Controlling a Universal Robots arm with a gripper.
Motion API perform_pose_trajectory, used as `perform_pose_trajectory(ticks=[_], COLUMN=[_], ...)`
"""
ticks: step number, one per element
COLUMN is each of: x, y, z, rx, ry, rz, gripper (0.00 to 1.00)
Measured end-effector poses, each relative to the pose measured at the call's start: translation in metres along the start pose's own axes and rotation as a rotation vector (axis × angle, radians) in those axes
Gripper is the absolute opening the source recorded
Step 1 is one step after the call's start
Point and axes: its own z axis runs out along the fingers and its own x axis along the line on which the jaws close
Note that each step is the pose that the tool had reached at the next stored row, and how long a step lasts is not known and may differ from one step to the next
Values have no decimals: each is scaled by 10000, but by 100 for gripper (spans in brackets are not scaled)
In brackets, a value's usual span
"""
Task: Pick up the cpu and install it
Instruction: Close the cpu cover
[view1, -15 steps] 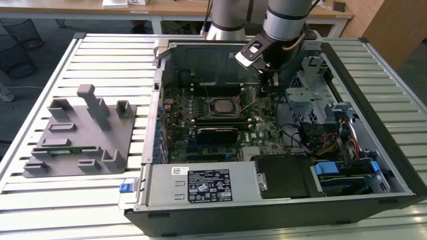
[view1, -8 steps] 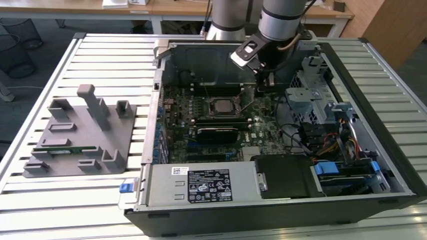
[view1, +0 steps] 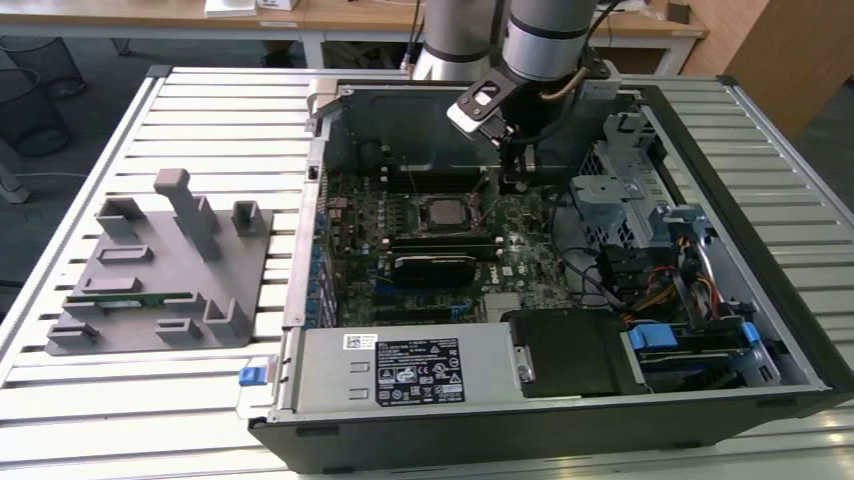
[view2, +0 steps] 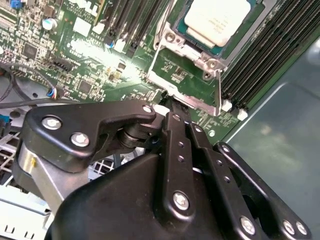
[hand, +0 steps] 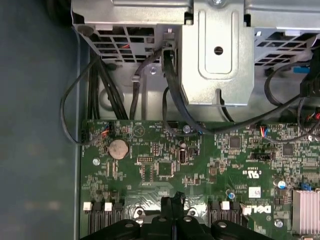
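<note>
- Centrally, the cpu (view2: 217, 20) lies flat in the socket (view2: 192, 52) of the motherboard (hand: 200, 165), inside the open computer case (view1: 561, 420). Its silvery top faces upward.
- Being square, the cpu has no long axis. Its edges run parallel with the socket's metal frame and with the black memory slots (view2: 260, 55) that flank it.
- Just off one corner of that frame, the fingers (view2: 175, 130) hang above the board, closed tip to tip and gripping nothing. In the exterior view they stand to the socket's right.
- A metal drive cage (hand: 215, 55) rises beside the board on the side of the fingers away from the socket. Black cables (hand: 172, 95) loop from it down onto the board's edge.
- On the slatted bench (view1: 200, 100), at the exterior view's left and well apart from the case, rests a grey plastic fixture (view1: 147, 290). A thin green memory stick (view1: 127, 297) lies in it.
</note>
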Motion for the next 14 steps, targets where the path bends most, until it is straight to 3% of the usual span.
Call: perform_pose_trajectory(ticks=[14], x=[0], y=[-59], z=[0], rx=[0], ry=[-1], rz=[0], gripper=[11])
